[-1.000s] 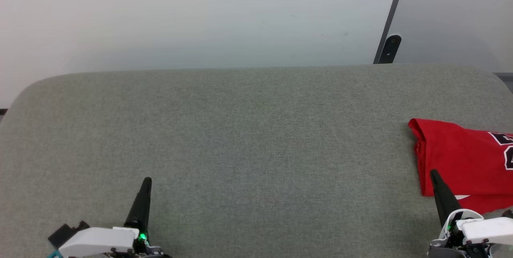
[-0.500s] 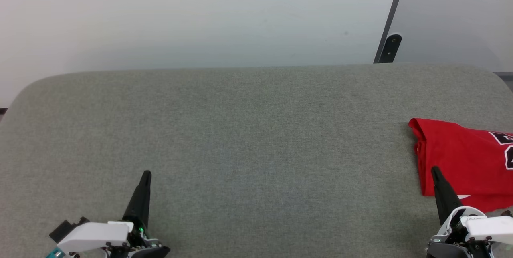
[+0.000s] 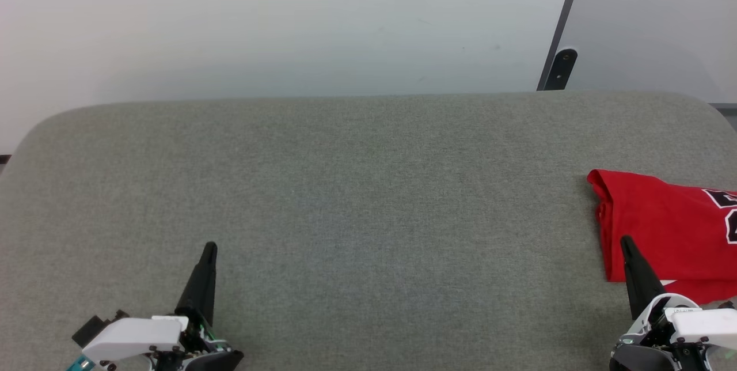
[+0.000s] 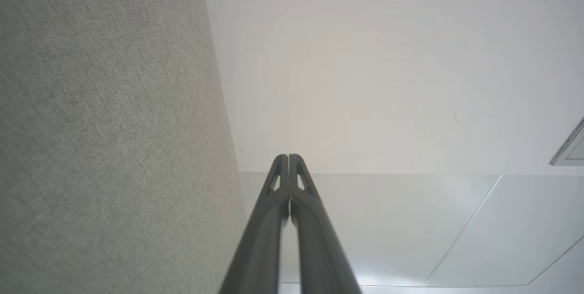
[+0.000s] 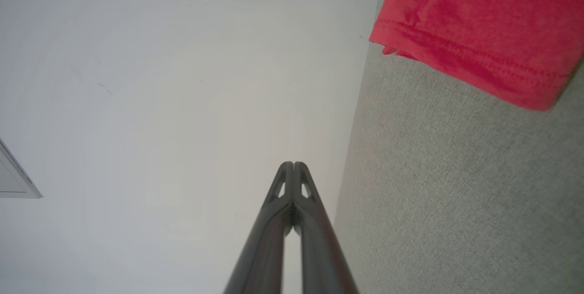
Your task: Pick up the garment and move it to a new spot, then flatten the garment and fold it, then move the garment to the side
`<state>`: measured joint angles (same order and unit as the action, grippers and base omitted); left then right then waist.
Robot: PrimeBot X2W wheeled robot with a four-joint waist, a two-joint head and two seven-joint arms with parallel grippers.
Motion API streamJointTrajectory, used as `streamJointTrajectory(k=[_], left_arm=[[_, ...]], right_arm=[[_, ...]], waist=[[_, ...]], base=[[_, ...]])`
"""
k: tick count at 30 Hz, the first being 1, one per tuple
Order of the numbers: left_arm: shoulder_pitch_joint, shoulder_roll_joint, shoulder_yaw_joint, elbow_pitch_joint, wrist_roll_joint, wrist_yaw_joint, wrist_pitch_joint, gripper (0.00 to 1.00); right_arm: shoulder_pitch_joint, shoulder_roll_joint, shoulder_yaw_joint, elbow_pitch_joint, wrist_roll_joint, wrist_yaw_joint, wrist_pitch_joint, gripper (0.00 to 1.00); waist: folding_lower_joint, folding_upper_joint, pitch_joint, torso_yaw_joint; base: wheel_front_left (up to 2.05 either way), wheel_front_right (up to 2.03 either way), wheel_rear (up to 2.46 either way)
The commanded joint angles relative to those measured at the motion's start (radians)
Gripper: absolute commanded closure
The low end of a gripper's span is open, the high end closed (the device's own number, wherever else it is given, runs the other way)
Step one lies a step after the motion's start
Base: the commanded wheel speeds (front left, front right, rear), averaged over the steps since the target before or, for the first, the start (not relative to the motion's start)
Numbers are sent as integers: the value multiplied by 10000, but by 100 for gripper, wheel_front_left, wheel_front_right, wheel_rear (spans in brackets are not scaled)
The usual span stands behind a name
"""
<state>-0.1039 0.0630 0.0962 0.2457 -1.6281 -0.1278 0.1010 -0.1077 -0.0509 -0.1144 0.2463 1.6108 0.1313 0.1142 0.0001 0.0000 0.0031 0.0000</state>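
From the head view, the garment (image 3: 662, 233) lies folded at the right end of the desk (image 3: 368, 186), red with a scrap of black lettering, and runs past the picture's right side, so I cannot tell whether any of it hangs over the desk's right edge. The left hand (image 3: 209, 250) sits by the near edge toward the left corner, its fingers together and holding nothing. The right hand (image 3: 627, 244), also closed and empty, is by the near edge with its tip drawn across the garment's near left corner.

In the left wrist view, the left hand (image 4: 288, 160) has both fingers pressed flat against each other above bare desk (image 4: 91, 148).

In the right wrist view, the right hand (image 5: 293, 167) is shut on nothing, and the garment's (image 5: 479, 34) stitched hem lies off to one side, apart from the fingers.

I'd say the job looks nearly done. The danger is the right fingertip catching that hem if it came down low and swept sideways, dragging the fold open or nudging the cloth off the right edge.
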Motion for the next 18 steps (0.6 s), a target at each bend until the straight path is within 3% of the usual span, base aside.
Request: streamJointTrajectory(k=[1,18], left_arm=[[-98,-7,25,13,20,-67,17,100],[-104,-37,62,15,64,-67,38,100]], right_arm=[[-38,29,-8,7,35,-9,-21,100],[-37,29,-6,7,37,-10,-23,100]], waist=[[-1,0,0,0],[-1,0,0,0]], base=[[0,0,0],[0,0,0]])
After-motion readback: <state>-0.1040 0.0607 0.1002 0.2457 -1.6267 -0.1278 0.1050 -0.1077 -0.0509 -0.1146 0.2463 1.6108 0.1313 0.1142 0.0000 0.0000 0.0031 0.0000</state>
